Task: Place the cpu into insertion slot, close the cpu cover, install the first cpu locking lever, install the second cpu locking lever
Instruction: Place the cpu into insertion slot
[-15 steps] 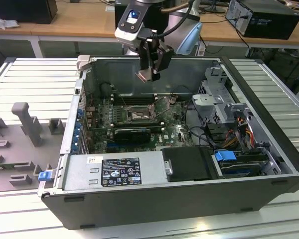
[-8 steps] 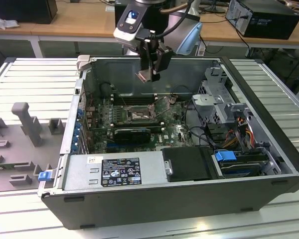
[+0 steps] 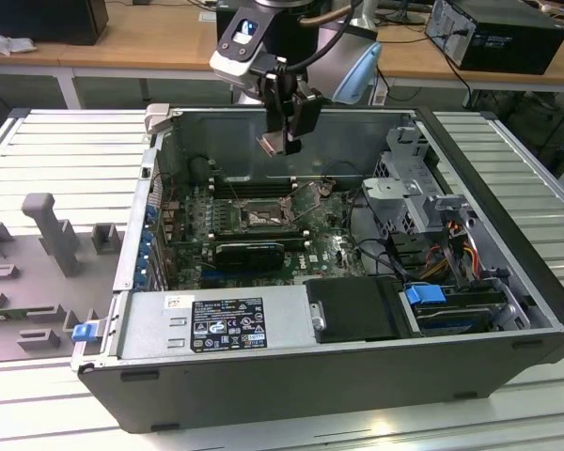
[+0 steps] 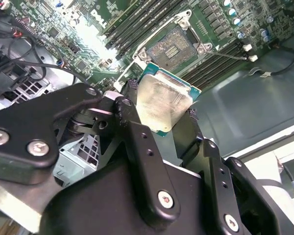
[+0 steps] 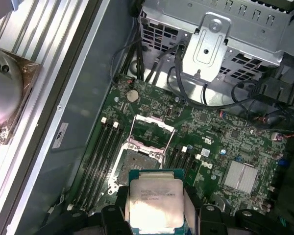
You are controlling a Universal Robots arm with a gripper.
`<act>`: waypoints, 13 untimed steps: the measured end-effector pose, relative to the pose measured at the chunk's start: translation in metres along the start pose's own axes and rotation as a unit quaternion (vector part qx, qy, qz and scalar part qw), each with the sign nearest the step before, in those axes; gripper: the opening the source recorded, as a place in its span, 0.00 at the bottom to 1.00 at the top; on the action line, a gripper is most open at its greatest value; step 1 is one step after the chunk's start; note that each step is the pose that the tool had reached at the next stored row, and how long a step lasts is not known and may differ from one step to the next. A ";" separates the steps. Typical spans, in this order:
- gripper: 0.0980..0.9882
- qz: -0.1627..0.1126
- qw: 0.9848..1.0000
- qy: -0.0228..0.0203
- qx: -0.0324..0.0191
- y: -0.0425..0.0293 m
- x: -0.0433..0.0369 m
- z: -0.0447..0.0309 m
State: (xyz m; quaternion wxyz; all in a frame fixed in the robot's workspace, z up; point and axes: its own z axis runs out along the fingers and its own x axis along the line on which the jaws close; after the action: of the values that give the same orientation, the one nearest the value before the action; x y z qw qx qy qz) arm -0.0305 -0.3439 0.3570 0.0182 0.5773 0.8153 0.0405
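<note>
A big grey computer case (image 3: 263,385) lies open under the fingers (image 3: 307,115). Right below them is a green board (image 3: 331,246) with a long black card (image 3: 249,252). A silver metal cage (image 3: 409,188) and coloured wires (image 3: 456,246) sit to the exterior view's right of the fingers. A grey tray (image 3: 52,230) lies far off from them.

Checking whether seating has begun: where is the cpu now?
The cpu sits clamped in the gripper, in the air above the open computer case in the exterior view; in the first wrist view the empty insertion slot lies beneath it, untouched.
</note>
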 end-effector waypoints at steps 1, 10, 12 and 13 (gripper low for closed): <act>0.48 0.004 1.000 0.000 0.000 0.0000 0.0000 0.0000; 0.48 0.041 0.999 -0.004 -0.001 0.0000 0.0000 0.0003; 0.48 0.049 0.999 -0.004 -0.001 -0.0001 0.0000 0.0004; 0.48 0.055 0.998 -0.005 -0.001 -0.0001 0.0000 0.0005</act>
State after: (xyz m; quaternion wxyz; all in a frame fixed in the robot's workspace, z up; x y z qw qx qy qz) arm -0.0305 -0.3439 0.3566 0.0204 0.6214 0.7822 0.0395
